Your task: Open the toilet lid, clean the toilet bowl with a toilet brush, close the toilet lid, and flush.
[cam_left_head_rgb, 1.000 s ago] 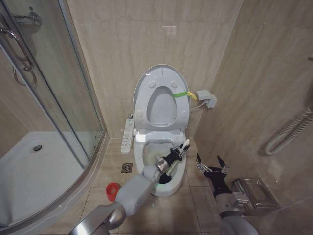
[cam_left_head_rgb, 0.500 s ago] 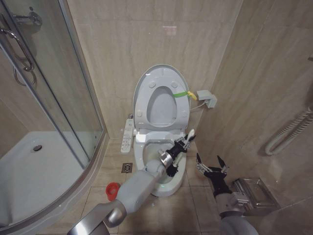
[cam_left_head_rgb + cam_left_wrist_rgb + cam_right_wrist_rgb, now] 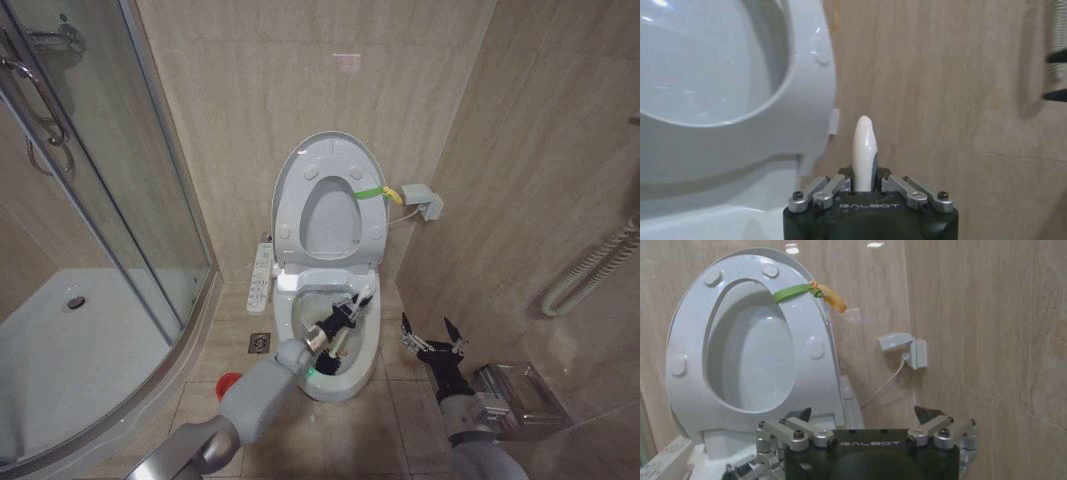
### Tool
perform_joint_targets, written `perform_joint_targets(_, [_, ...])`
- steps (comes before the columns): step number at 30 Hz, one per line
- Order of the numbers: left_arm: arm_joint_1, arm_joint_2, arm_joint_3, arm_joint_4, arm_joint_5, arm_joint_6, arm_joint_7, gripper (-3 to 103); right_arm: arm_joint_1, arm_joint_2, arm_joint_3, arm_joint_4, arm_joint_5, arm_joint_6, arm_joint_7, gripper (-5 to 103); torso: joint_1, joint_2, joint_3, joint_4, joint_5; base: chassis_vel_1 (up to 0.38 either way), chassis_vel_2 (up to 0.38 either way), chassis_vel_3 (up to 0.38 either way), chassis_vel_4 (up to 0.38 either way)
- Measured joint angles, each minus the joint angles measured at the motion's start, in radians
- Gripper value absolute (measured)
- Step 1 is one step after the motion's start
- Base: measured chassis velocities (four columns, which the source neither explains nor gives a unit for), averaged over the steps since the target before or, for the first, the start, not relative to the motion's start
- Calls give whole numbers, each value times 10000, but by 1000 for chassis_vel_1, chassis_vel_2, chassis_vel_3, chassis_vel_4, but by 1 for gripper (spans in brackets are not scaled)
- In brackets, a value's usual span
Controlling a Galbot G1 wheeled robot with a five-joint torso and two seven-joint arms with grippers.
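You are in the scrubbing step: the left gripper point(image 3: 348, 308) is clamped on the toilet brush point(image 3: 864, 150) by its pale handle, reaching into the toilet bowl point(image 3: 366, 352) under the raised toilet lid point(image 3: 372, 210). Judging by this, the next move calls for working the black head around the bowl wall. The right gripper point(image 3: 432, 344) waits spread and empty to the right over the beige floor tiles point(image 3: 395, 425), with the glass shower stall point(image 3: 100, 230) on the left.
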Motion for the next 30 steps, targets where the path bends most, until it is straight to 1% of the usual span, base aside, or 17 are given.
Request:
perform_joint_targets(6, [-242,-81,-356,-246,29,-273,41,20,0,0,0,0,0,0,-1,100,0,0,0,0,1,0,0,0,0])
perform_joint_targets(10, [-245,-217,-329,-390,76,-377,97,20,0,0,0,0,0,0,0,100,0,0,0,-1,1,0,0,0,0])
perform_joint_targets(14, [-115,-353,-250,-297,314,-388,49,20,0,0,0,0,0,0,0,100,0,0,0,-1,1,0,0,0,0])
perform_joint_targets(17, [-23,-426,-24,35,473,-109,-218,20,0,0,0,0,0,0,0,100,0,0,0,-1,1,0,0,0,0])
perform_joint_targets(18, [-23,-426,-24,35,473,-109,-218,20,0,0,0,0,0,0,0,100,0,0,0,-1,1,0,0,0,0])
perform_joint_targets(22, [-68,-587,-30,889,441,-12,-189,20,0,0,0,0,0,0,0,100,0,1,-2,-3,-1,0,0,0,0])
perform_joint_targets(25, [-87,-587,-45,1067,383,-11,-95,20,0,0,0,-1,0,0,0,100,-1,1,-2,-2,-2,0,0,0,0])
perform_joint_targets(30, [-187,-626,-90,952,303,-97,-65,20,0,0,0,0,0,0,-1,100,0,0,1,3,4,0,0,0,0])
